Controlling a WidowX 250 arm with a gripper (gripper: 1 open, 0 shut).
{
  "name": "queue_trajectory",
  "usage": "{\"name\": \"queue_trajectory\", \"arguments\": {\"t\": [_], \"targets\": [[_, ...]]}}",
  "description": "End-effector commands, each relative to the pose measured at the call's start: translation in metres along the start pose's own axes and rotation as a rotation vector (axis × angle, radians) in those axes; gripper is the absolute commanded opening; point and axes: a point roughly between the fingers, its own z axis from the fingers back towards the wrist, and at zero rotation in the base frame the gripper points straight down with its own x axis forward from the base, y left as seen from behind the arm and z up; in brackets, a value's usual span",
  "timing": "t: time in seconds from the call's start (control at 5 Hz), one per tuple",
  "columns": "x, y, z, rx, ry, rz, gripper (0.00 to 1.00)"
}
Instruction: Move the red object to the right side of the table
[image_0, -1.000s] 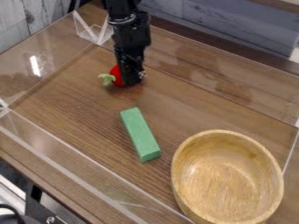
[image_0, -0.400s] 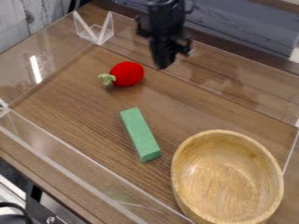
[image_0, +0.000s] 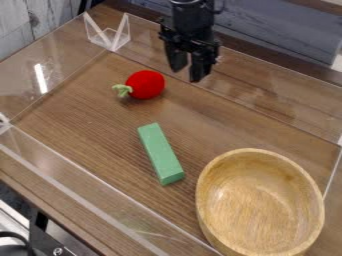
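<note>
Your gripper (image_0: 187, 69) has gone up and away from the red toy (image_0: 144, 84), toward two o'clock. Its fingers are wide apart now, with nothing held between them. The toy sits on the table (image_0: 100, 135), toward eleven o'clock from the middle of your view, its stem end pointing to about eight. From the toy, the green block (image_0: 160, 153) lies near six o'clock, well apart, and the big bowl (image_0: 259, 205) is at five, close beside the block.
</note>
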Motion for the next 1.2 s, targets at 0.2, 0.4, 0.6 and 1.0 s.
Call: {"name": "queue_trajectory", "arguments": {"t": [0.2,0.4,0.6,1.0], "targets": [[-0.004,0.041,0.000,0.038,-0.025,-0.003,1.00],[-0.013,0.047,-0.017,0.034,0.001,-0.051,1.00],[-0.021,0.044,-0.023,0.030,0.019,-0.057,0.00],[-0.019,0.016,0.019,0.062,-0.054,0.094,0.00]]}}
